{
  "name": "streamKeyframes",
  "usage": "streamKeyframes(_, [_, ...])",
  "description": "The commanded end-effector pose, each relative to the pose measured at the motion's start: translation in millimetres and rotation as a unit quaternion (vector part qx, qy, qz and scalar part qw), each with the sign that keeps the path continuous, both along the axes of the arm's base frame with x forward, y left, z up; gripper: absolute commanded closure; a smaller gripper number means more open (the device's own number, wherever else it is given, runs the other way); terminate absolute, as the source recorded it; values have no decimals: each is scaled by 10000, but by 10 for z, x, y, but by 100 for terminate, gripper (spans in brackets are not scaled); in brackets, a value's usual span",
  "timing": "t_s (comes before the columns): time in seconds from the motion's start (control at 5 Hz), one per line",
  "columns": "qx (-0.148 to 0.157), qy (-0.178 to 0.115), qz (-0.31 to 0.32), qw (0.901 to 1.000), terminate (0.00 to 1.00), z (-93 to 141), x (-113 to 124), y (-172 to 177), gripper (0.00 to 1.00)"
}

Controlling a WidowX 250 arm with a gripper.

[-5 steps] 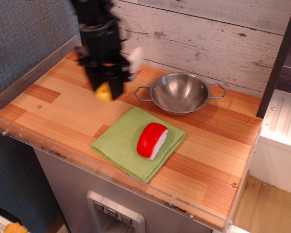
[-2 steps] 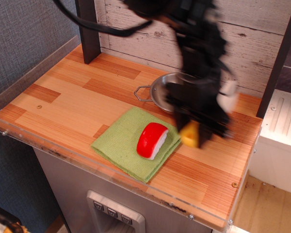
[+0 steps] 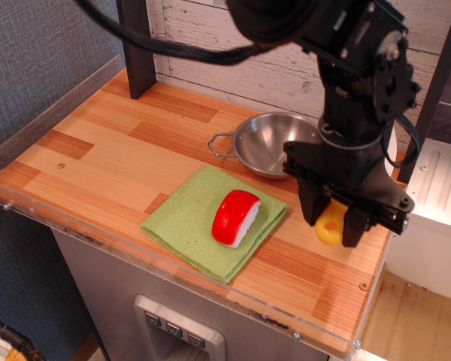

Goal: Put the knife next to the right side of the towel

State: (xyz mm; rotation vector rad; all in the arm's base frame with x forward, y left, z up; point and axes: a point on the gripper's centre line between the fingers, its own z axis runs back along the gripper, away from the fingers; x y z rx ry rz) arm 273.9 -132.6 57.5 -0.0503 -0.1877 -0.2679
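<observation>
The knife (image 3: 331, 223) shows mainly as a smooth yellow plastic handle with a hole near its rounded end, poking down between the black fingers of the gripper (image 3: 333, 219), which are clamped on it; the white blade is partly hidden by the gripper body. Just left of the gripper in the picture lies the towel (image 3: 188, 222), a flat square of light-green woven cloth, with a glossy red-and-white toy sushi piece (image 3: 236, 216) on it. Behind the gripper sits a shiny steel bowl (image 3: 267, 141) with wire handles, partly covered by the arm. All rest on a striped wooden counter (image 3: 98, 162). Since the earlier frame the gripper has moved well to the right and now appears sharp rather than motion-blurred, with the handle lower toward the wood.
</observation>
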Motion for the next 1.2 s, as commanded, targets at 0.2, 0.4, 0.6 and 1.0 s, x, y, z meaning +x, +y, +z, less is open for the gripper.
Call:
streamKeyframes(0.2, [-290, 429, 259, 9983, 0, -223, -76, 97, 100])
streamKeyframes(0.4, [-369, 666, 134, 9970, 0, -293, -98, 120, 0])
streamKeyframes(0.6, [-397, 594, 112, 9974, 0, -235, -58, 144, 0])
streamKeyframes(1.0, [109, -405, 317, 9986, 0, 462, -72, 519, 0])
